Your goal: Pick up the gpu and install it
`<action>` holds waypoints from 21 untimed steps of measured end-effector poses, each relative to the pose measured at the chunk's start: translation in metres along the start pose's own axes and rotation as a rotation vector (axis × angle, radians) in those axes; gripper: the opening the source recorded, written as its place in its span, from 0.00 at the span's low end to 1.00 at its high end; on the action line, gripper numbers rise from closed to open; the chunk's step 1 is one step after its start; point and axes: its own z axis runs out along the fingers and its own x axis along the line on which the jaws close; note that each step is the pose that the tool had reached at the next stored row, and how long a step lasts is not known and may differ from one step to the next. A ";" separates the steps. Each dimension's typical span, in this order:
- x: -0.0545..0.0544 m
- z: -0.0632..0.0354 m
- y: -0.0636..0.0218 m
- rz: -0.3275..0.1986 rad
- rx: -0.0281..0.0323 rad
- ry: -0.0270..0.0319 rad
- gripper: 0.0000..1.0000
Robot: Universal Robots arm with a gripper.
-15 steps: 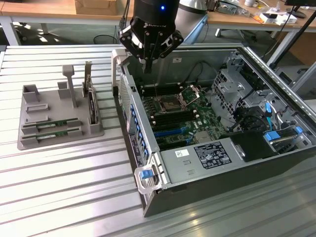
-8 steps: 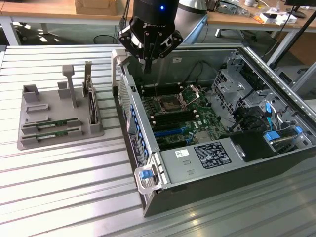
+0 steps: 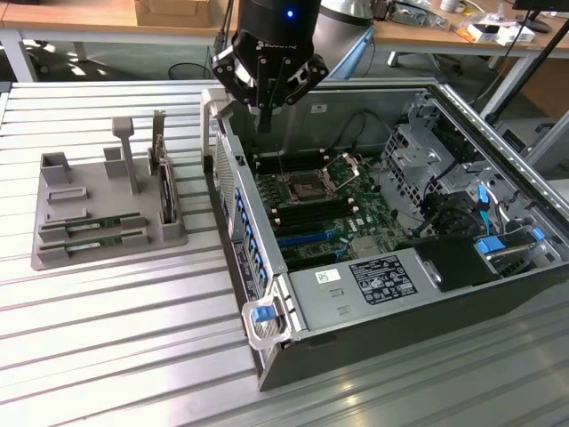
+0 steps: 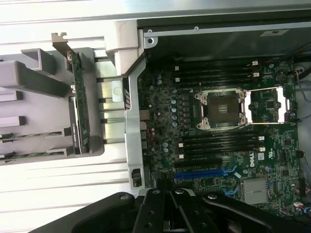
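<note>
Two long, thin green memory sticks lie side by side in slots at the front of a grey holder on the exterior view's left. Their ends also show in the wrist view. My gripper hangs above the rear left corner of the open computer case, well to the right of the holder. Its fingers are shut together with nothing between them. Below it lies the motherboard with its open processor socket and black memory slots.
A dark upright card with a metal bracket stands in the holder's right side, beside the case wall. Drive cages and cables fill the case's right part. The ribbed metal table spreads around both. Wooden desks stand behind.
</note>
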 end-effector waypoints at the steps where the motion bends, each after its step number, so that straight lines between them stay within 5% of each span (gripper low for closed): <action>1: 0.000 0.0000 0.0000 0.000 0.0000 0.0000 0.11; 21: 0.006 -0.0002 -0.0004 0.000 0.0000 0.0000 0.11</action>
